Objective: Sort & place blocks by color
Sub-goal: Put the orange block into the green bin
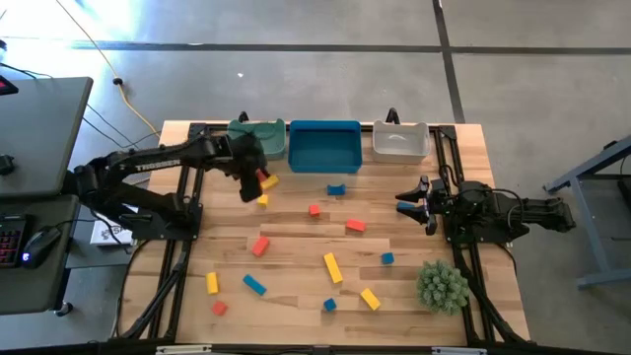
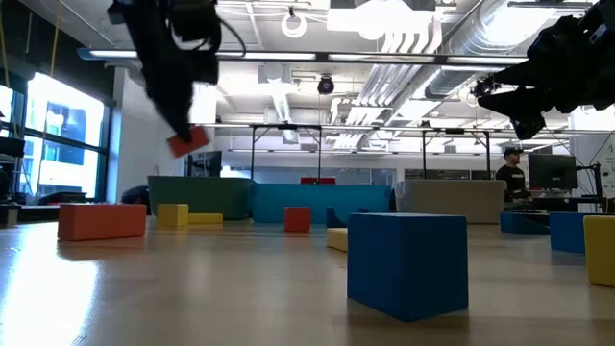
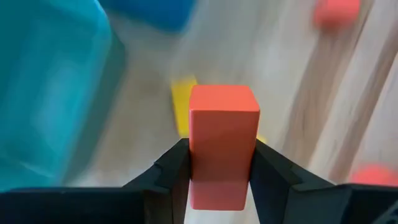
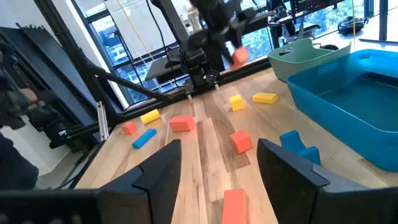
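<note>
My left gripper (image 1: 258,178) hangs above the table just in front of the green bin (image 1: 258,138), shut on a red block (image 3: 222,134). That block also shows in the low view (image 2: 187,141), well above the tabletop. Two yellow blocks (image 1: 262,200) lie beneath it. Red (image 1: 355,226), blue (image 1: 254,286) and yellow (image 1: 333,267) blocks lie scattered flat across the table. The blue bin (image 1: 324,145) and the white bin (image 1: 399,141) stand along the far edge. My right gripper (image 1: 414,202) waits open at the table's right side, holding nothing. My left gripper pinches the red block by two opposite side faces (image 3: 199,163), one finger (image 3: 174,169) on each side. The fingers come from above, slanting down. The block is lifted clear of the table, and its free end sticks out beyond the fingertips.
A spiky green plant-like ball (image 1: 441,286) sits at the near right of the table. A notched blue block (image 1: 336,189) lies in front of the blue bin. Black frame rails run along the table's left and right sides. A person (image 2: 511,173) stands in the room behind.
</note>
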You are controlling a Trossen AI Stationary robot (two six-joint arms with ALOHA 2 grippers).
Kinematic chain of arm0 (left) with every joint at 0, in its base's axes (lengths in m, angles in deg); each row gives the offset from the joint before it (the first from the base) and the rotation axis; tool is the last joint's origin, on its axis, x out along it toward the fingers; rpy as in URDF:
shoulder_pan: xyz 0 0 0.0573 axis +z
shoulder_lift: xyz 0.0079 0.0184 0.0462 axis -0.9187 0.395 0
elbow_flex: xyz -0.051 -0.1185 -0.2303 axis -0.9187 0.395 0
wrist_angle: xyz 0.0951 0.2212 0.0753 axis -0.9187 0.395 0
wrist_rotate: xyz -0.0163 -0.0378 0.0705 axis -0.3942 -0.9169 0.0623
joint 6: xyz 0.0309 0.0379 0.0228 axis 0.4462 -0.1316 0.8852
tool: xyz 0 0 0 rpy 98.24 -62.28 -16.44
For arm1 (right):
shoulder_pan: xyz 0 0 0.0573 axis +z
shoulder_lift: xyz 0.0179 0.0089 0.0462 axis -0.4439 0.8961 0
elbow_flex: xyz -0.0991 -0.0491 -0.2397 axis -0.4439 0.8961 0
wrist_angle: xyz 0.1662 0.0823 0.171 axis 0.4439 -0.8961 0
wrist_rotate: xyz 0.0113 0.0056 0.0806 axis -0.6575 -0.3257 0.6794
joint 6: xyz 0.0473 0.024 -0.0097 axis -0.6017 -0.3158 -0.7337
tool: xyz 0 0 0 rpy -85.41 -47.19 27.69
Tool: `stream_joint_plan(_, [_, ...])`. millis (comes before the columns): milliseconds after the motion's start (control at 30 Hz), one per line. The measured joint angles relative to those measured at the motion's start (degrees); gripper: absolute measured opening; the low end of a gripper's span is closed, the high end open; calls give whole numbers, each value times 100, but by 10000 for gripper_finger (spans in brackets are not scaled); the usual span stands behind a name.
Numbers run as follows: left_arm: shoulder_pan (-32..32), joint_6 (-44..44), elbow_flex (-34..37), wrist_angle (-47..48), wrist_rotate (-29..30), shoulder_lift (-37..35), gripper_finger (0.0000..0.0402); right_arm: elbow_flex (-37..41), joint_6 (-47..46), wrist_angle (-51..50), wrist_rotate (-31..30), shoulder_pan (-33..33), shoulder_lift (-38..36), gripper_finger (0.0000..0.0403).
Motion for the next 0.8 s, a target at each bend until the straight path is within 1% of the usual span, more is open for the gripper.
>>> stream_joint_plan(200, [333,13,-678,-689,28,-9,112,-2,0,0,0,0,0,197])
stream_joint_plan(367, [699,118,-887,-1481,87,-7,113,-1,0,0,0,0,0,197])
stream_joint_plan(500, [1073,145,-889,-1974,516,0,114,-2,0,1,0,0,0,197])
stream_joint_plan(633, [1447,216,-893,-1974,773,125,114,-1,0,1,0,0,0,197])
stream_joint_plan(800, [1905,218,-895,-1757,795,451,114,0,0,-1,0,0,0,197])
